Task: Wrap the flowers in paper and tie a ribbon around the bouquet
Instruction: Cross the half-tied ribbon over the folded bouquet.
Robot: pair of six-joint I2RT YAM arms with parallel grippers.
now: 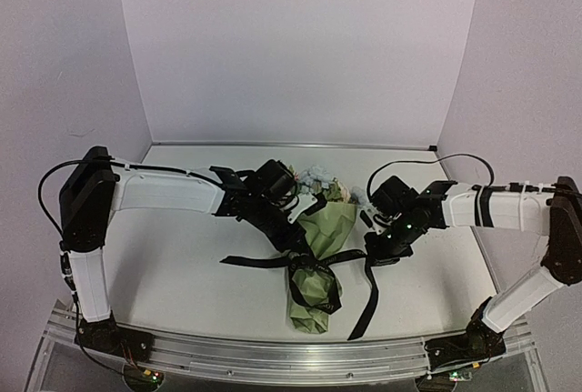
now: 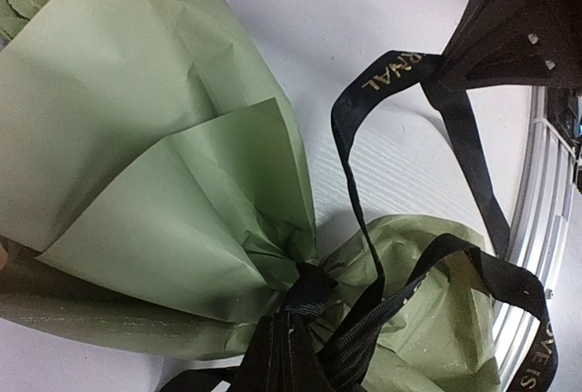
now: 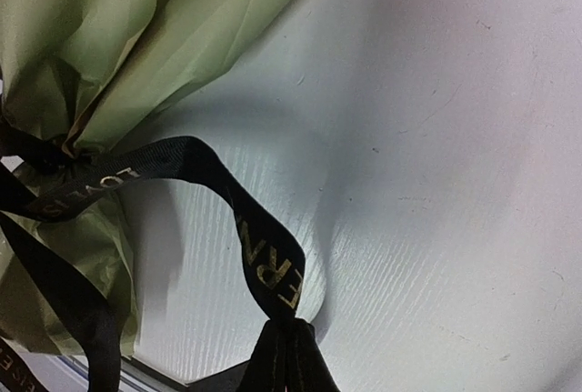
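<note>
White bench (image 1: 182, 228) under pale walls carries the bouquet (image 1: 320, 228) lying mid-way, the ribbon (image 1: 255, 262) looped round its waist, left fingers (image 1: 296, 248) clenched on the ribbon there, right fingers (image 1: 379, 253) clenched on one end: tying seems in hand, and tightening probably needs an even outward pull

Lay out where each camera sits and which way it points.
Top external: above and behind, looking down on the table; left arm, right arm, bouquet show.
Left wrist: beside the bouquet, facing its paper and ribbon; own fingers at the bottom edge.
Right wrist: low over the table, right gripper pinching the ribbon.
Shared by both wrists: ribbon, paper.
</note>
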